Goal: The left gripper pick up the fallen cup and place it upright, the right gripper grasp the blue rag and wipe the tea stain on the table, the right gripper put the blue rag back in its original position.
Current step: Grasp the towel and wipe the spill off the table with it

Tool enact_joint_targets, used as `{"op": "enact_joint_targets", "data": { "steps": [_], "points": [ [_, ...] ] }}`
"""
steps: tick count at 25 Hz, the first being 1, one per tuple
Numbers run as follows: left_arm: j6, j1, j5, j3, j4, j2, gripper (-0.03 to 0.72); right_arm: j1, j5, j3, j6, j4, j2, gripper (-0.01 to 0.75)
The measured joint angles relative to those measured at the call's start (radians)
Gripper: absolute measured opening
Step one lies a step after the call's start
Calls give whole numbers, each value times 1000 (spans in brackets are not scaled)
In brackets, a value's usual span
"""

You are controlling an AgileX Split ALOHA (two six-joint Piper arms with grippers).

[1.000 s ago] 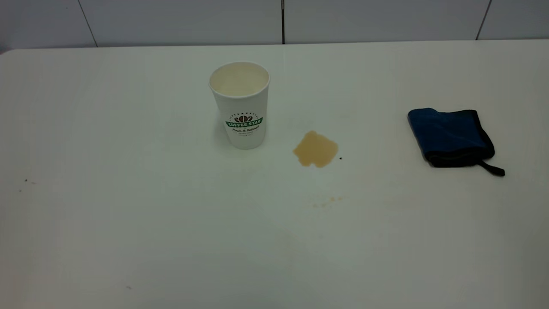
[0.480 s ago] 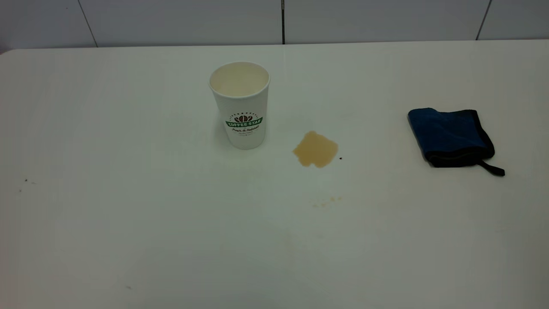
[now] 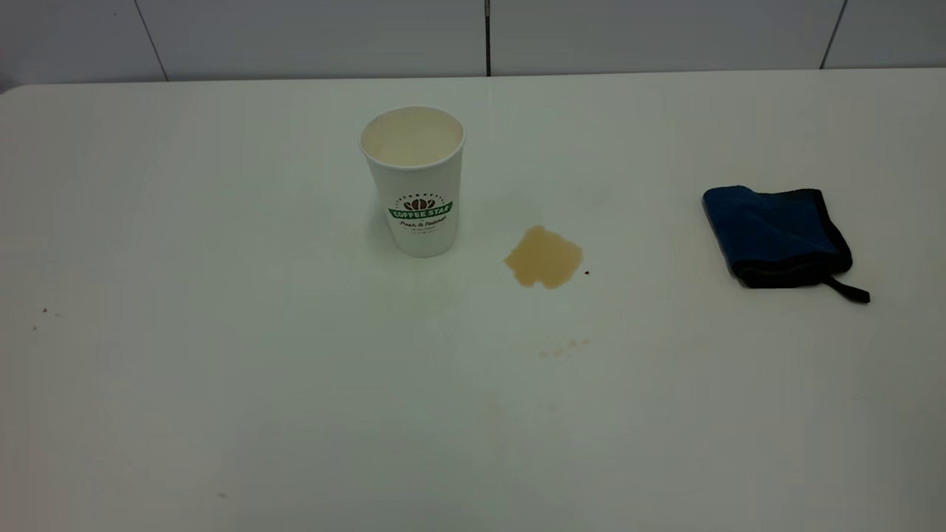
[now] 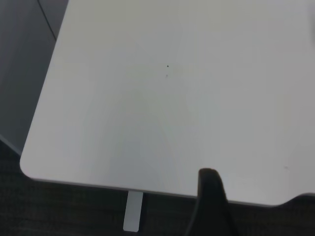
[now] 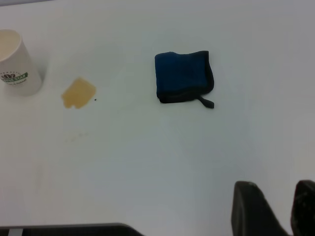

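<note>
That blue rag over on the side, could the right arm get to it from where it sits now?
Probably yes. The blue rag lies alone on the table, apart from the tea stain and upright cup. The right gripper hangs back near the table's edge, fingers apart, with only bare table between.

A white table [image 3: 222, 384] fills the exterior view, with a rounded far-left corner. Behind it runs a grey wall [image 3: 310, 37] split by dark seams [image 3: 487, 37]. Small dark specks [image 3: 44, 311] dot the tabletop near its left edge.
</note>
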Motion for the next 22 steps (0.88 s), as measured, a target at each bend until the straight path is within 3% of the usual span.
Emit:
{"op": "enact_joint_targets", "data": {
  "steps": [7, 15, 18, 22],
  "points": [
    [0, 47, 6, 0, 0, -26, 558, 0, 0, 0, 0, 0, 0, 240],
    [0, 49, 6, 0, 0, -26, 558, 0, -18, -1, -2, 41, 1, 245],
    [0, 49, 6, 0, 0, -26, 558, 0, -89, -3, -42, 114, 69, 288],
    [0, 49, 6, 0, 0, -26, 558, 0, -257, -4, -146, 186, 275, 412]
  ]
}}
